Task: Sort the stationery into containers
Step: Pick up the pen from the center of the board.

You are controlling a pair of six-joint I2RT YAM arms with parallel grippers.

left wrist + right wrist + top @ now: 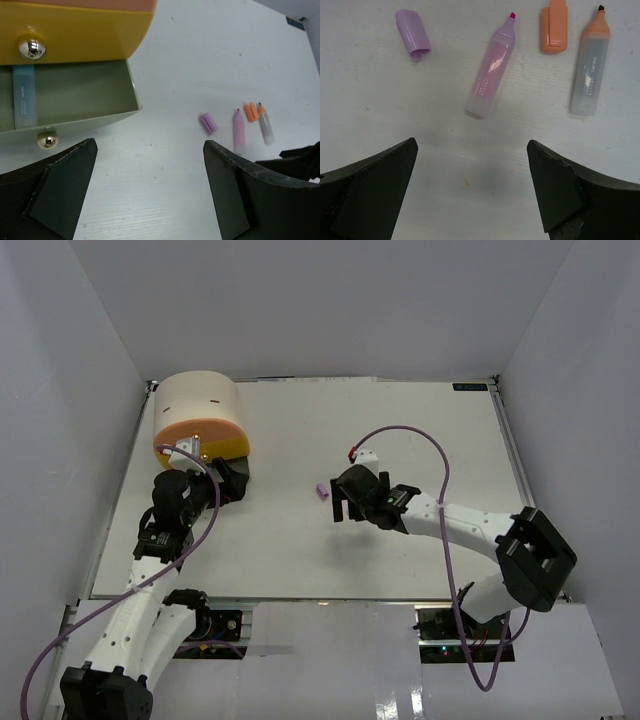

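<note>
On the tabletop (445, 150), a pink highlighter (490, 75), grey marker (590, 70), purple cap (413, 34) and orange cap (553, 27) are lying before the right end effector (472, 185), gaping empty; a blue pen (24, 97) is resting in the open grey-green drawer (85, 90) beside the left end effector (150, 195), likewise spread wide, empty.

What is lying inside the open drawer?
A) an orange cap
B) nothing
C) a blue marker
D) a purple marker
C: the left wrist view shows a pale blue marker lying in the open drawer, while the purple marker and the orange cap lie outside it.
</note>
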